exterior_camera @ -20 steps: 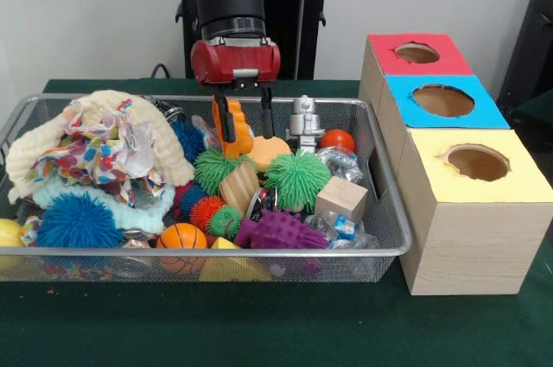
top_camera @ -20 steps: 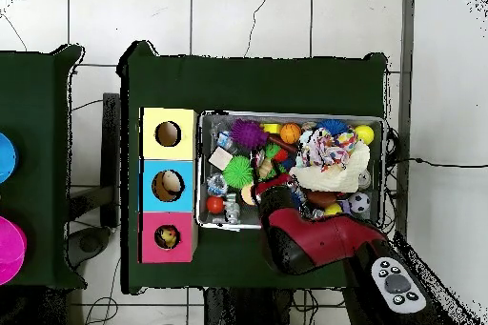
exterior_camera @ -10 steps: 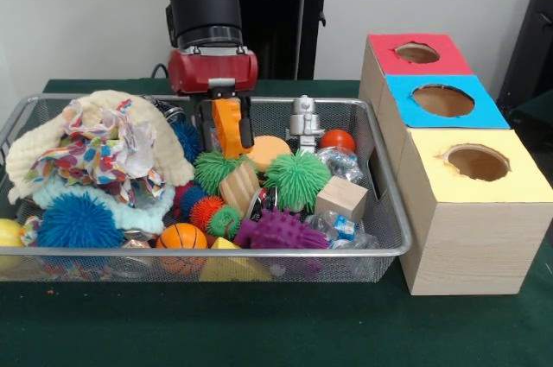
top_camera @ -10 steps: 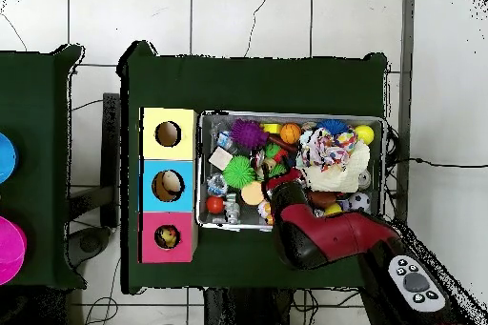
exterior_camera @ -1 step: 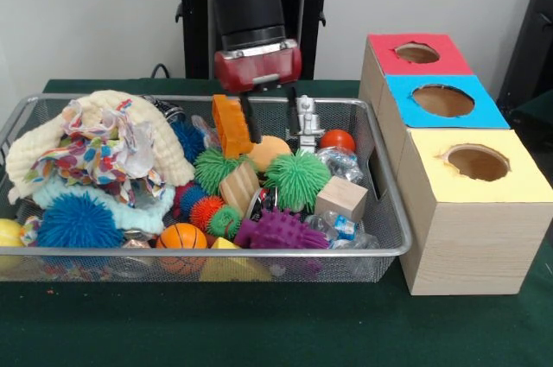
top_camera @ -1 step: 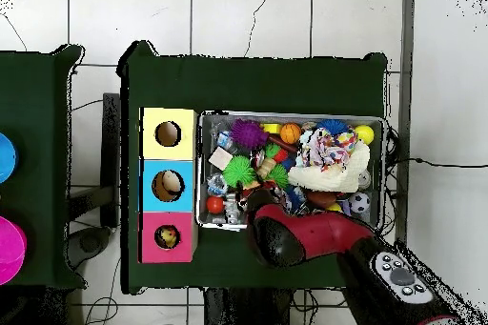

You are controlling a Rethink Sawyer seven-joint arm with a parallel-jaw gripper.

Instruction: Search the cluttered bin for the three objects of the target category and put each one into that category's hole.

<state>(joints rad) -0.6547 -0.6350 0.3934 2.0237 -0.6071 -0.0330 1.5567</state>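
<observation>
My gripper (exterior_camera @ -1 step: 271, 121) hangs open over the back middle of the wire bin (exterior_camera @ -1 step: 380, 250). One finger stands just right of an upright orange toy (exterior_camera @ -1 step: 228, 125), touching or nearly so; nothing sits between the fingers. A peach disc (exterior_camera @ -1 step: 270, 149) and a silver robot figure (exterior_camera @ -1 step: 304, 118) lie below and right of it. The three boxes stand to the right, with a red top (exterior_camera @ -1 step: 384, 54), a blue top (exterior_camera @ -1 step: 406, 108) and a yellow top (exterior_camera @ -1 step: 432, 179), each with a round hole. From overhead the arm (top_camera @ -1 step: 286, 237) hides the gripper; small things show inside the blue (top_camera @ -1 step: 168, 185) and red (top_camera @ -1 step: 168, 236) holes.
The bin also holds green spiky balls (exterior_camera @ -1 step: 298, 179), a purple spiky toy (exterior_camera @ -1 step: 278, 230), wooden blocks (exterior_camera @ -1 step: 340, 198), a red ball (exterior_camera @ -1 step: 338, 139), a small basketball (exterior_camera @ -1 step: 181, 238), a blue spiky ball (exterior_camera @ -1 step: 78, 222) and a heap of cloths (exterior_camera @ -1 step: 104, 147) at the left.
The gripper has swung from around the orange toy to its right and now stands open beside it. The orange toy stays upright in about the same place.
</observation>
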